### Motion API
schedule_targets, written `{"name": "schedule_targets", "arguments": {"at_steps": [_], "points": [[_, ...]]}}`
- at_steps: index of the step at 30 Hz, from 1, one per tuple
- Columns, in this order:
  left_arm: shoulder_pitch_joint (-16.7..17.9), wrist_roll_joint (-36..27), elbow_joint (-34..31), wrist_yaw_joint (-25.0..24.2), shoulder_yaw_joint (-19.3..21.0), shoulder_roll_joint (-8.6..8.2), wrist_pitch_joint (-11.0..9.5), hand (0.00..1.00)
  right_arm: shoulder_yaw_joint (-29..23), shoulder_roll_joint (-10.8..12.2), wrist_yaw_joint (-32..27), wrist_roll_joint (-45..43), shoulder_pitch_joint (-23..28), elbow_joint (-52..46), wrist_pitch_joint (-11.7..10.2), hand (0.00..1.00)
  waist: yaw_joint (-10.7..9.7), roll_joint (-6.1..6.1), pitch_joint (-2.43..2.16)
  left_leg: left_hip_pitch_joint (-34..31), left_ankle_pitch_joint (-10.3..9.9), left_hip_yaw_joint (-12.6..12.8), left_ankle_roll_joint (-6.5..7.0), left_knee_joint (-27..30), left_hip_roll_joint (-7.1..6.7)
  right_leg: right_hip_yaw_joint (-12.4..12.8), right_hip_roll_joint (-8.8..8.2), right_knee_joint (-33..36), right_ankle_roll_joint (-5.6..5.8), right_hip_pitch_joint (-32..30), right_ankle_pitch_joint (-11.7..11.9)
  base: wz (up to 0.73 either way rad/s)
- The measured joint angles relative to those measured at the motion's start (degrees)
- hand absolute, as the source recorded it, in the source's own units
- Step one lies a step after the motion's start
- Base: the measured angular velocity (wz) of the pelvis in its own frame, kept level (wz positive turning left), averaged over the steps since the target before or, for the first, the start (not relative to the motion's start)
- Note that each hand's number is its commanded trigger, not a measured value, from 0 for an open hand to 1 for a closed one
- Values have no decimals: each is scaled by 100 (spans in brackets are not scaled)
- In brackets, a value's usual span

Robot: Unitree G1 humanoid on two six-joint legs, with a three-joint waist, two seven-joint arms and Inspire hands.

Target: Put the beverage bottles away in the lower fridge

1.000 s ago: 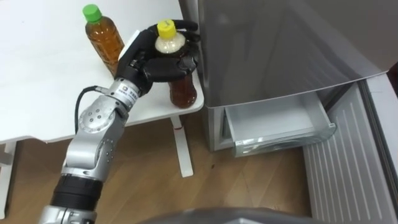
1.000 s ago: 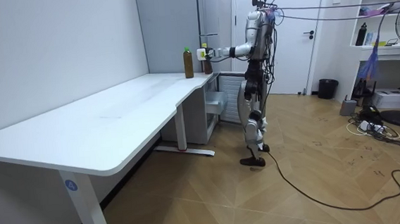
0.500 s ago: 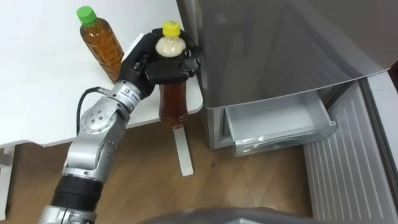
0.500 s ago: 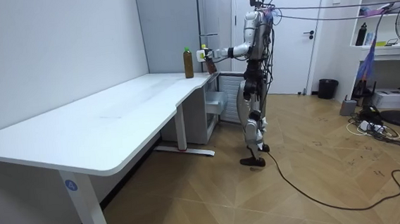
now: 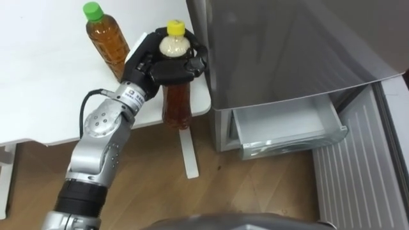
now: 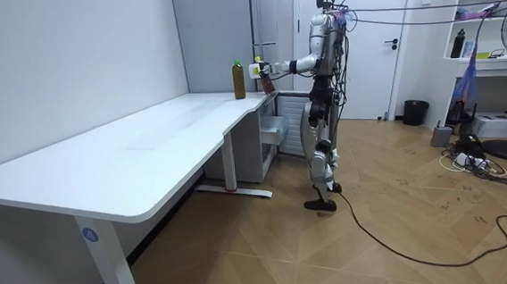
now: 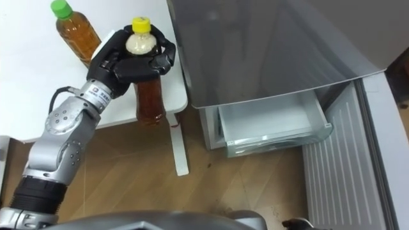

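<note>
Eye views – robot hand (image 5: pixel 151 64) clasps bottle (image 5: pixel 177 102), apparently airborne.

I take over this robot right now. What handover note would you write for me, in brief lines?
Left hand: shut on the yellow-capped plastic bottle of brown tea, gripped at its neck, apparently lifted off the white table beside the grey fridge.
Green-capped tea bottle: standing on the table.
Lower fridge drawer: open, no drink inside.
Done: first bottle picked.
To do: put both bottles in the drawer.

yellow-capped bottle (image 5: pixel 176 96): upright, in robot hand (image 5: pixel 150 64) | green-capped bottle (image 5: pixel 107 39): upright on table (image 5: pixel 38 76)
</note>
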Motion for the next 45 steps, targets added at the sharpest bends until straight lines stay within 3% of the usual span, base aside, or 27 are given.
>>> {"name": "schedule_targets", "arguments": {"at_steps": [10, 14, 22, 24, 29, 34, 37, 45], "points": [[21, 7, -395, 22, -31, -32, -1, 100, 4, 6, -24, 92, -238, -78, -121, 0, 57, 9, -11, -36, 0, -67, 0, 12, -1, -104, 0, 9, -5, 23, 4, 5], [21, -25, -676, -13, -80, -166, -8, 100, 17, 6, -153, 105, -434, -116, -166, 0, 62, 8, -11, 0, 1, -66, 0, 22, 0, -110, -1, 18, -9, 57, 7, 0], [51, -291, -893, -55, -312, -205, -10, 100, 487, -24, -269, 127, -413, -933, -232, 0, 158, -51, -17, 19, 1, -56, -1, 15, 5, -99, 3, 1, -10, 64, 8, -2], [136, -291, -1182, -60, -416, -171, -11, 100, 565, 41, -264, 185, -414, -1221, -379, 0, 230, -107, -50, -4, 1, -60, -1, 19, 2, -104, 2, -4, -12, 42, 9, 0], [380, -292, -1423, -157, -527, -149, -18, 100, 903, 250, -181, 223, -446, -1754, -617, 0, 384, -106, -61, 71, 1, -113, -1, 13, 1, -150, -2, -4, -12, 128, 9, 5], [640, -291, -1423, -164, -518, -142, -18, 100, 1121, 267, 94, 224, -422, -2287, -635, 0, 429, -96, -54, 71, 1, -194, -2, 19, -3, -251, -3, -3, -12, 205, 9, 10], [710, -292, -1364, -172, -518, -135, -18, 100, 1127, 277, 369, 244, -406, -2662, -624, 0, 428, -116, -21, 59, 1, -241, -2, 68, -9, -274, -10, -2, -12, 212, 9, 3], [814, -228, -1132, -363, -516, -121, -17, 100, 1297, 218, 1428, 430, -83, -4173, -597, 0, 575, -82, 16, -155, -8, -264, 2, 248, -1, -343, -12, 15, -13, 75, 8, 4]]}}
